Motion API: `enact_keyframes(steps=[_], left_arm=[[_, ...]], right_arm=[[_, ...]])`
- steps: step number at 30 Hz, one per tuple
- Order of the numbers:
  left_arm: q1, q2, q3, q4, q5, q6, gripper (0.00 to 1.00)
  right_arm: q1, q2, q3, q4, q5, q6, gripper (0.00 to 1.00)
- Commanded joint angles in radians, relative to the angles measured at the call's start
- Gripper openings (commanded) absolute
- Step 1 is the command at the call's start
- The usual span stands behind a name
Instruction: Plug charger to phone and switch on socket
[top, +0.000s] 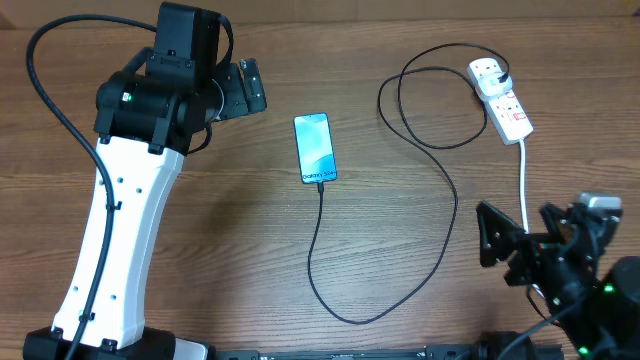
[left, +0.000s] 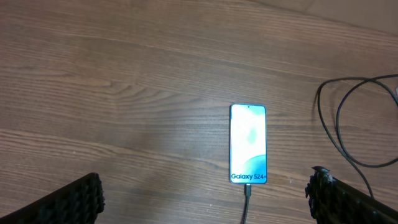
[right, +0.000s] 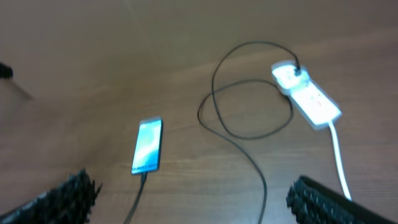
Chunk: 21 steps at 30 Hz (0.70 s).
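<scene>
Black ribbed pads (left: 68, 202) of the left claw (left: 205, 184) stand wide apart with nothing between them. The claw hangs over bare worktop (left: 124, 93), to the left of the phone (top: 314, 148) and apart from it. Right claw (right: 193, 184) is likewise spread wide and holds nothing, at the near right of the worktop. Phone lies flat at mid-worktop, screen lit and facing up, touched by neither claw. Charger (top: 455, 215) connector tip meets the phone's near edge. Its cable loops toward the near side, then runs back to the right in coils to its plug, seated in the socket (top: 502, 98) at far right. Switch position on the socket cannot be read. White cord (top: 525, 180) runs from the socket toward the right claw.
</scene>
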Motion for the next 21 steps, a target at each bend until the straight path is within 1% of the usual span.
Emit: enact_keyframes(steps=[1,7,8,9,11,16,21], left_arm=[[0.005,0.003,-0.002,0.0,-0.015,0.011,1.0],[0.005,0.003,-0.002,0.0,-0.015,0.011,1.0],[0.005,0.003,-0.002,0.0,-0.015,0.011,1.0],[0.005,0.003,-0.002,0.0,-0.015,0.011,1.0],[0.005,0.003,-0.002,0.0,-0.015,0.011,1.0],[0.005,0.003,-0.002,0.0,-0.015,0.011,1.0],[0.005,0.003,-0.002,0.0,-0.015,0.011,1.0]], right_arm=[[0.051,-0.108,-0.151,0.135,0.011,-0.009,1.0],[0.079,-0.267,-0.388,0.373,0.014,-0.009,1.0],[0.077,-0.294,-0.436,0.422,0.023,-0.008,1.0],[0.077,-0.334,-0.512,0.508,0.031,-0.009,1.0],[0.077,-0.372,-0.588,0.586,0.038,-0.009,1.0],[0.078,-0.458,-0.732,0.677,0.045,-0.008,1.0],[0.078,-0.465,-0.801,0.74,0.075,-0.01,1.0]])
